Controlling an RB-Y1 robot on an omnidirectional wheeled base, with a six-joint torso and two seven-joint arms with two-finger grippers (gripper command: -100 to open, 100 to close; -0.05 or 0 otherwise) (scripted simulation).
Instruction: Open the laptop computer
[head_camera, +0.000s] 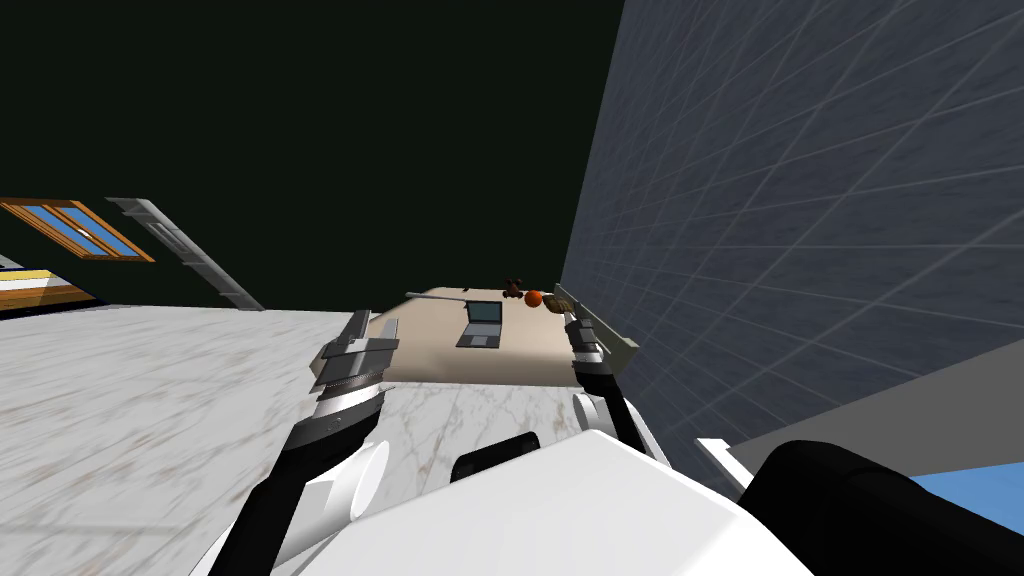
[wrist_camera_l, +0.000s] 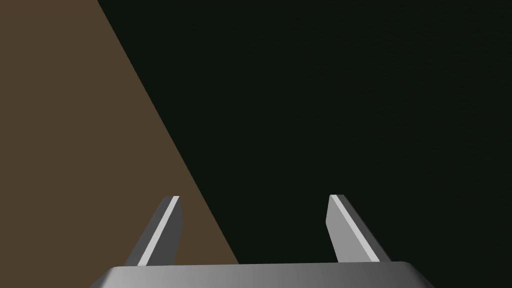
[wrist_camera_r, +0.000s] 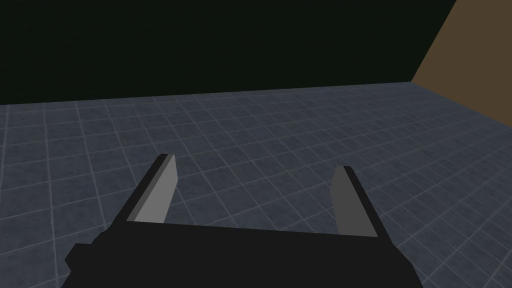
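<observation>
**Both arms hanging short of the table, laptop lying well ahead of the jaws**

The laptop (head_camera: 480, 324) is sitting just below the middle of the head view, on a beige table (head_camera: 425, 345) pushed against a dark grey tiled wall (head_camera: 800, 250) that is filling the right side. It is showing as a grey base with a panel rising at its far edge, so the lid is looking at least partly raised already; it is too small to tell how far. Above and right of it, along the table's far edge, an orange ball (head_camera: 533, 297), a small dark object (head_camera: 513, 289) and a brownish thing (head_camera: 557, 301) are lying close together, apart from the laptop.

The left gripper (wrist_camera_l: 252, 200) is holding its jaws released, with nothing between them. The right gripper (wrist_camera_r: 255, 170) is also standing spread and empty. In the head view both forearms are reaching up from the lower middle, one on each side of the table's near edge, with the laptop lying between their lines but well beyond the fingertips. Neither is touching it.

Judging from this, the arms are being carried raised and parted to keep the way clear while approaching, with jaws ready rather than gripping. The laptop's front edge is facing the lower part of the picture, so the lid is probably best reached from there, once the body is closing in over the marble floor (head_camera: 150, 400).
</observation>
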